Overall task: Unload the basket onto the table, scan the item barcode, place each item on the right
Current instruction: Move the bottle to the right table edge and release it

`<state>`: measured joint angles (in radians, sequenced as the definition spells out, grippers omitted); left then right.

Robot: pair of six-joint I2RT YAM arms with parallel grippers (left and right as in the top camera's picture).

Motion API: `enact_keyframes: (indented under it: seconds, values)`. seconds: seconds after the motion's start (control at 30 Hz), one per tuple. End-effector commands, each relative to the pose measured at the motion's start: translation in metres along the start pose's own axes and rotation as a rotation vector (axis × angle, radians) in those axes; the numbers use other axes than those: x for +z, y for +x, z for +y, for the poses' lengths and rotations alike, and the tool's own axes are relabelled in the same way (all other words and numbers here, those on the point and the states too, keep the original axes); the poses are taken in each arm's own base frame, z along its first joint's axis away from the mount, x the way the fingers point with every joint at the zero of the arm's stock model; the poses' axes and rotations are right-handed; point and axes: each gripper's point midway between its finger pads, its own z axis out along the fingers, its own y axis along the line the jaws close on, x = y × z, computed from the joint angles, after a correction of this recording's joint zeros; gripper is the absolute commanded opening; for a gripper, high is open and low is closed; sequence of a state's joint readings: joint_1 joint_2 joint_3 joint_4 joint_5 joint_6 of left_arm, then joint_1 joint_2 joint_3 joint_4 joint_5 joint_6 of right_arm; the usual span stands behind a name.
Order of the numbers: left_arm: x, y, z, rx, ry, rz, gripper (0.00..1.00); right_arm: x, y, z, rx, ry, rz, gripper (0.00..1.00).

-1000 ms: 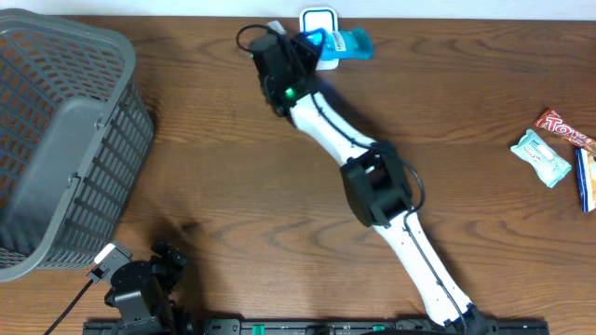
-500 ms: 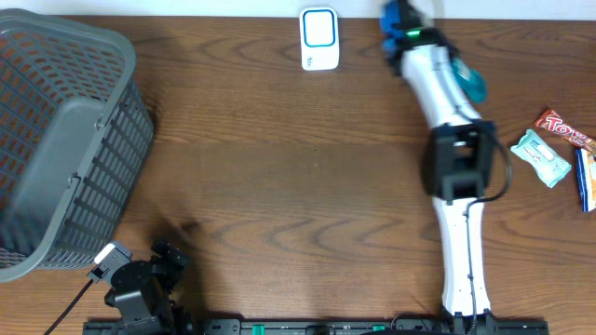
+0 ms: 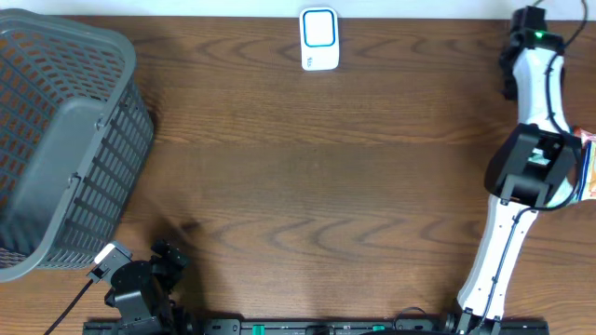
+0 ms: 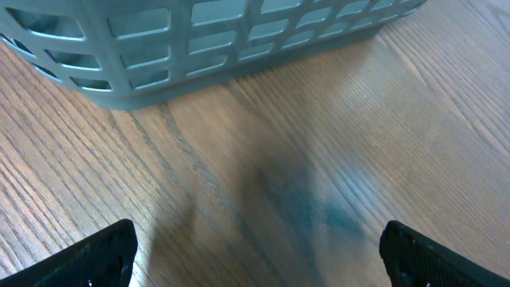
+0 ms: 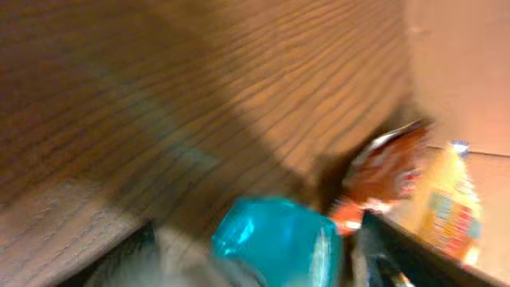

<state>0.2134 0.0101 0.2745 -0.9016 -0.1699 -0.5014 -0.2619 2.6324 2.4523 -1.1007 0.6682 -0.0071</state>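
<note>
The white and blue barcode scanner (image 3: pixel 318 39) stands at the back middle of the table. My right gripper (image 3: pixel 523 33) is at the far back right corner, well away from it. In the blurred right wrist view a teal packet (image 5: pixel 275 235) lies between the wide-set jaws of my right gripper (image 5: pixel 255 249), with a gap showing on its left side. The overhead view does not show the packet. My left gripper (image 4: pixel 255 259) hangs open over bare wood beside the basket, nothing between its fingers.
A grey plastic basket (image 3: pixel 56 140) fills the left side of the table, and its wall (image 4: pixel 239 32) shows close ahead in the left wrist view. A red wrapper (image 5: pixel 382 171) and an orange-yellow packet (image 5: pixel 450 203) lie near the right gripper. Snacks (image 3: pixel 587 154) peek out by the right edge.
The right arm has swung from the scanner across to the far right back corner, carrying the teal packet away. Its jaws now stand wider. The left arm has not moved.
</note>
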Motion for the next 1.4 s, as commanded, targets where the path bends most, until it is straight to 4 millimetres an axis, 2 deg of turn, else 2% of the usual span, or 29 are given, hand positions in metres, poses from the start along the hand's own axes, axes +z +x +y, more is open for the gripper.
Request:
enact_keyframes:
  seconds: [0.0, 0.03, 0.07, 0.1, 0.17, 0.2, 0.23, 0.37, 0.4, 0.5, 0.6, 0.7, 0.9, 1.0, 1.07, 1.27, 1.37]
  values:
    - [0.001, 0.008, 0.006, 0.011, -0.022, 0.026, 0.98, -0.055, -0.026, -0.005, 0.099, -0.162, -0.111, 0.96]
    - [0.001, 0.008, 0.006, 0.011, -0.022, 0.026, 0.98, -0.069, -0.032, -0.008, 0.112, -0.194, -0.138, 0.99]
    - [0.001, 0.008, 0.006, 0.011, -0.022, 0.026, 0.98, -0.088, -0.038, -0.014, 0.129, -0.234, -0.174, 0.99]
    - [0.001, 0.008, 0.006, 0.011, -0.022, 0.026, 0.98, -0.096, -0.040, -0.016, 0.140, -0.247, -0.189, 0.99]
    - [0.001, 0.008, 0.006, 0.011, -0.022, 0.026, 0.98, -0.127, -0.046, -0.028, 0.193, -0.292, -0.238, 0.99]
    - [0.001, 0.008, 0.006, 0.011, -0.022, 0.026, 0.98, -0.158, -0.048, -0.039, 0.243, -0.351, -0.277, 0.99]
    - [0.001, 0.008, 0.006, 0.011, -0.022, 0.026, 0.98, -0.202, -0.044, -0.045, 0.294, -0.463, -0.311, 0.99]
    - [0.001, 0.008, 0.006, 0.011, -0.022, 0.026, 0.98, -0.293, -0.021, -0.044, 0.313, -0.738, -0.353, 0.99]
    - [0.001, 0.008, 0.006, 0.011, -0.022, 0.026, 0.98, -0.328, -0.009, -0.046, 0.307, -0.810, -0.376, 0.99]
    - [0.001, 0.008, 0.006, 0.012, -0.022, 0.026, 0.98, -0.372, 0.017, -0.053, 0.274, -0.866, -0.403, 0.99]
    - [0.001, 0.008, 0.006, 0.011, -0.022, 0.026, 0.98, -0.397, 0.050, -0.058, 0.246, -0.885, -0.377, 0.99]
    - [0.001, 0.008, 0.006, 0.011, -0.022, 0.026, 0.98, -0.410, 0.077, -0.059, 0.215, -0.894, -0.335, 0.99]
    - [0.001, 0.008, 0.006, 0.011, -0.022, 0.026, 0.98, -0.417, 0.117, -0.053, 0.137, -0.901, -0.239, 0.99]
    - [0.001, 0.008, 0.006, 0.011, -0.022, 0.026, 0.98, -0.424, 0.130, -0.057, 0.121, -0.902, -0.235, 0.99]
    - [0.001, 0.008, 0.006, 0.011, -0.022, 0.026, 0.98, -0.433, 0.136, -0.065, 0.103, -0.910, -0.273, 0.99]
    - [0.001, 0.008, 0.006, 0.011, -0.022, 0.026, 0.98, -0.472, 0.166, -0.111, 0.169, -0.954, -0.417, 0.99]
    - [0.001, 0.008, 0.006, 0.011, -0.022, 0.026, 0.98, -0.486, 0.181, -0.130, 0.183, -0.964, -0.485, 0.99]
